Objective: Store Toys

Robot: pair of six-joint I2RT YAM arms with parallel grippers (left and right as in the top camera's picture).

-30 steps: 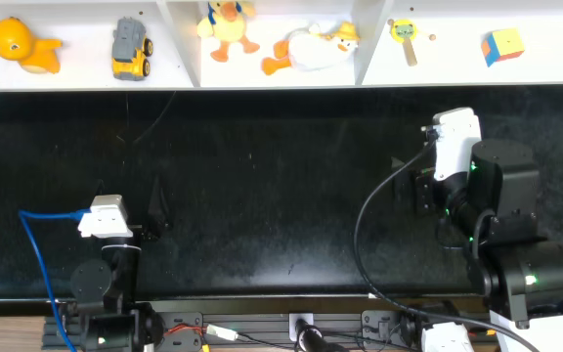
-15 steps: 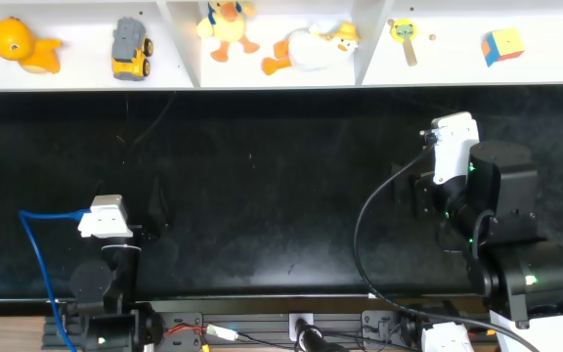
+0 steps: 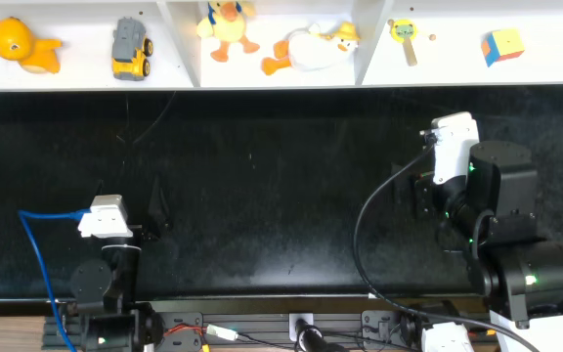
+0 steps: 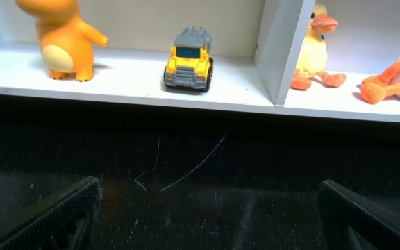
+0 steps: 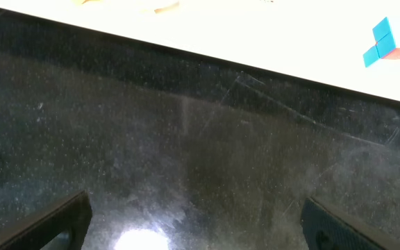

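- Six toys [image 3: 130,49] are sitting on the shelf [image 3: 379,78], along the top.
- Left fingers [image 4: 68,212] are hanging released, lower left.
- Right fingers [image 5: 54,223] are hanging released, mid right.

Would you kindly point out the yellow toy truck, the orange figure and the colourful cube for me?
yellow toy truck [image 4: 189,61], left wrist view, on its front cab.
orange figure [image 4: 62,38], left wrist view, on its body.
colourful cube [image 3: 503,45], top view, on its upper face.
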